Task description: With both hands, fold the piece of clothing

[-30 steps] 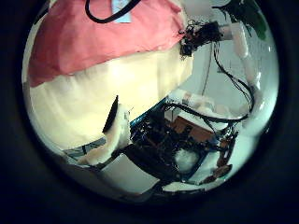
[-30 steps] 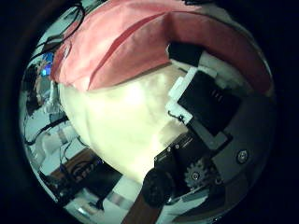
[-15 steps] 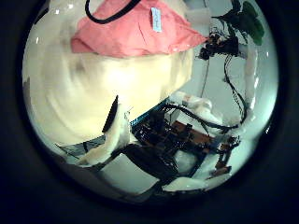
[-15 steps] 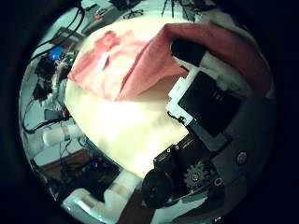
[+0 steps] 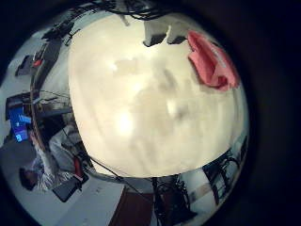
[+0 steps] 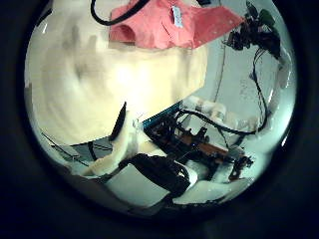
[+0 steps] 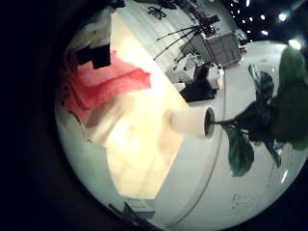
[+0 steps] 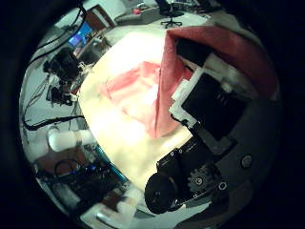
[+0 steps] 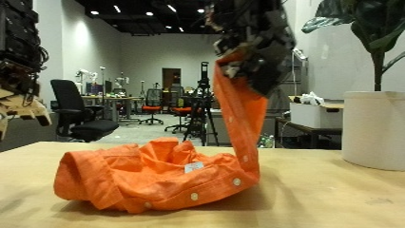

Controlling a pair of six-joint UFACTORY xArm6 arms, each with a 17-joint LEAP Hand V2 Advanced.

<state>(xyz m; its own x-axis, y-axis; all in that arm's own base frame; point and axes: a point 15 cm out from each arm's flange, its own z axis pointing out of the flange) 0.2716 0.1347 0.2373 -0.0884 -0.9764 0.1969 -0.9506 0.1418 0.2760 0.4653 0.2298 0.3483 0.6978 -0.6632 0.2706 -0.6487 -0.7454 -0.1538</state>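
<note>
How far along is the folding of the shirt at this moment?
Done: no fold yet; the orange shirt lies crumpled on the table. In hand: the right robot hand holds one part of it lifted up. The left robot hand is away from it. Left: probably spreading it flat, then every fold.

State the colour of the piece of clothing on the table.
Orange, plain, with small pale buttons; the garment shows best in the outside view.

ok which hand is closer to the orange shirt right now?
Right. The right hand has its fingers closed on one end of the orange shirt, holding it up above the table. The left hand hangs off to the side, clear of it.
</note>
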